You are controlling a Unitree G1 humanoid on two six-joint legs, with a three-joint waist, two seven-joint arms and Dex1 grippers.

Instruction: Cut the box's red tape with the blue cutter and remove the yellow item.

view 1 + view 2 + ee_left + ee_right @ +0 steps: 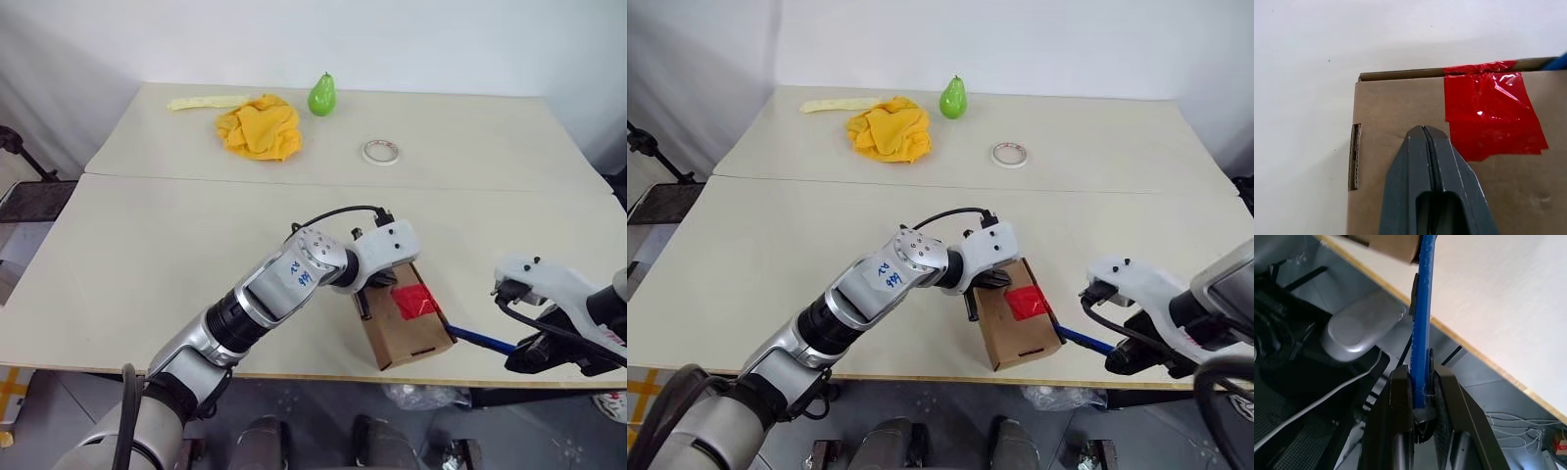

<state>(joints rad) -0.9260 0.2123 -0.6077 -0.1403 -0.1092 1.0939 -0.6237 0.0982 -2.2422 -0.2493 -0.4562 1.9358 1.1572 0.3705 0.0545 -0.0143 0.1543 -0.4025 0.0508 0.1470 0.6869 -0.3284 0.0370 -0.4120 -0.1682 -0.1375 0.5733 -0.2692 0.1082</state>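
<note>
The box [409, 338], brown cardboard, lies near the table's front edge with the red tape [413, 301] stuck over its top and one edge. My left gripper [1425, 129] is shut, its joined fingertips resting on the box's top beside the red tape [1488, 115]. My right gripper [1421, 382] is shut on the blue cutter [1423, 313] and hangs off the table's front right. The blue cutter [478, 340] points toward the box's right side, its tip at the box's edge just below the tape. The yellow item is at the back of the table.
At the back of the table lie a yellow-orange cloth heap [260, 128], a pale yellow strip [204, 102], a green pear [321, 94] and a white tape roll [380, 152]. The table's front edge [294, 375] runs just below the box.
</note>
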